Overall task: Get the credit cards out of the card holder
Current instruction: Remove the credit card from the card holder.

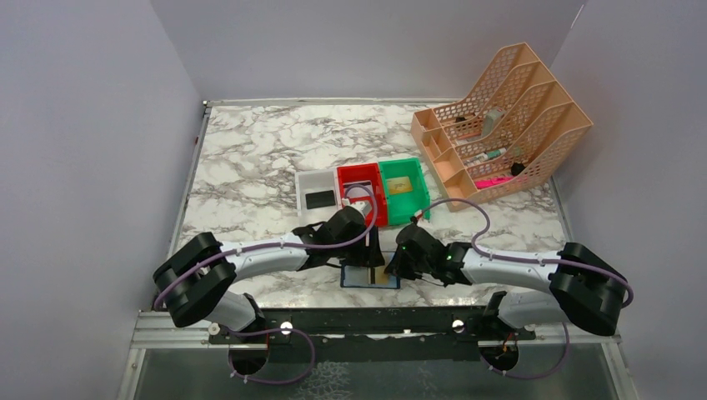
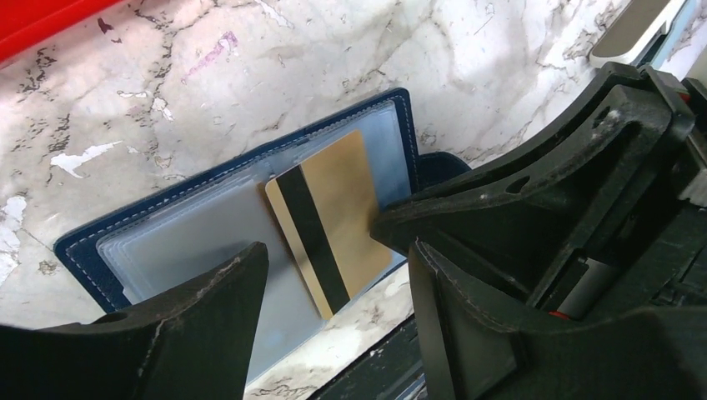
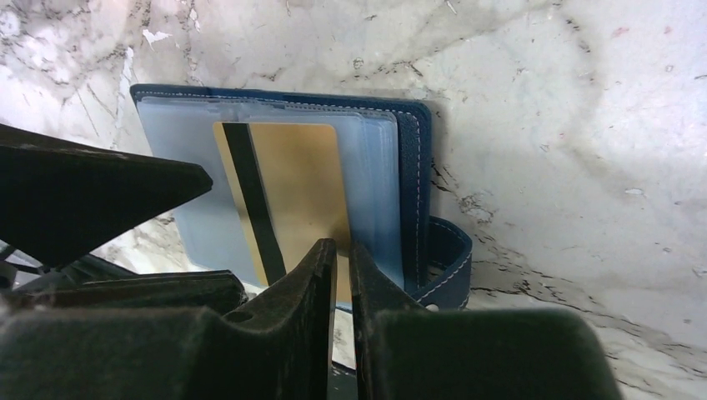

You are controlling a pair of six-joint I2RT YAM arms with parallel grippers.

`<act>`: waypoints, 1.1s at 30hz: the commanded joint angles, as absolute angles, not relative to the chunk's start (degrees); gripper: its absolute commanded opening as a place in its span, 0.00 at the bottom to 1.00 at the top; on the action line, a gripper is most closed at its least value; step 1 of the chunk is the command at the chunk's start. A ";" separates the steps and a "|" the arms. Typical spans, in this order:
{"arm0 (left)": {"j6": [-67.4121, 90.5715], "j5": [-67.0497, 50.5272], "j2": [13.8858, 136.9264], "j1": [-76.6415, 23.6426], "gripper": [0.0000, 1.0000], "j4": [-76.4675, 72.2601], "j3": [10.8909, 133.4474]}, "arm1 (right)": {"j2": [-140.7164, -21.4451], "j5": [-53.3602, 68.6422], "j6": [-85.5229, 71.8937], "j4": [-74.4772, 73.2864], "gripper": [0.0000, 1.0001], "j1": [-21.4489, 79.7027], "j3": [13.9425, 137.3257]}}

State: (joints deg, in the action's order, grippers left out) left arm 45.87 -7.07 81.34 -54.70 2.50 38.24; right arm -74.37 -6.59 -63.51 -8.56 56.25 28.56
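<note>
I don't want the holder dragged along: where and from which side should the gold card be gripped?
Take the gold card by the long edge by the right gripper, coming in low from the right side. The card lies flat and skewed, so only that edge seems free above and below.

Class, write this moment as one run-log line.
left gripper: open over card holder; right gripper: pinching gold card edge; card: partly out
</note>
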 commanded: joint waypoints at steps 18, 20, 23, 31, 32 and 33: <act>49.19 -7.24 83.11 -55.10 0.50 -0.87 33.82 | -78.76 -7.88 -66.47 -10.24 0.17 55.19 22.98; 49.38 -6.53 82.37 -55.11 0.46 -0.64 33.51 | -78.70 -8.19 -66.53 -10.81 0.17 55.20 23.24; 49.55 -5.63 81.64 -55.15 0.43 0.00 33.35 | -78.72 -8.55 -66.62 -11.56 0.17 55.19 23.46; 49.83 -4.86 79.83 -55.11 0.34 0.92 32.98 | -78.96 -9.10 -66.92 -12.56 0.17 55.19 23.87; 49.83 -4.84 79.68 -55.11 0.33 1.03 32.92 | -78.94 -9.26 -67.01 -12.91 0.17 55.19 24.02; 49.83 -4.84 79.36 -55.11 0.30 1.02 32.83 | -78.88 -9.45 -67.06 -13.39 0.17 55.20 24.14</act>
